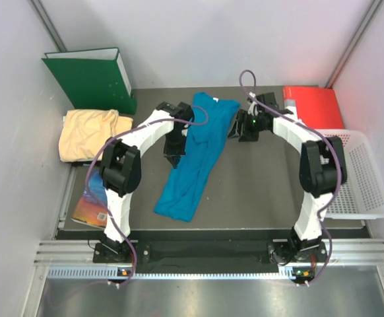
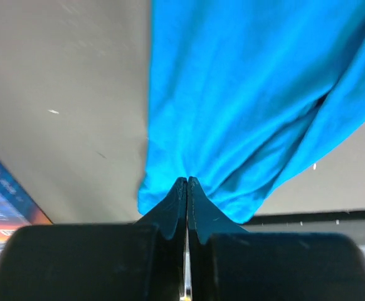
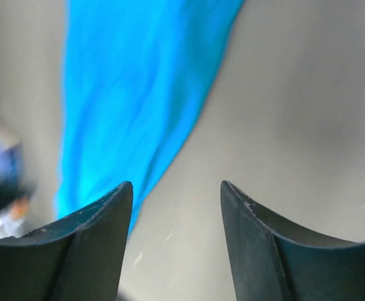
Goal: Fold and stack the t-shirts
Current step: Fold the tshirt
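Seen from above, a teal-blue t-shirt [image 1: 195, 155] lies bunched in a long strip across the middle of the dark table [image 1: 264, 191]. It runs from its collar end at 12 o'clock down to a crumpled end at 7 o'clock.

The left gripper [image 2: 187, 183], at the strip's 9 o'clock side, has its fingers pressed together on nothing, above the blue cloth. The right gripper [image 3: 176, 188] hangs at the shirt's 2 o'clock side with its fingers spread apart, holding nothing, and bare table shows between them.

A yellow-orange t-shirt [image 1: 90, 132] lies folded at the table's 10 o'clock edge, just in front of an upright green binder [image 1: 93, 79]. A red folder [image 1: 314, 105] lies at 1 o'clock, a white basket [image 1: 363, 178] at 3 o'clock and a colourful booklet [image 1: 92, 201] at 8 o'clock.
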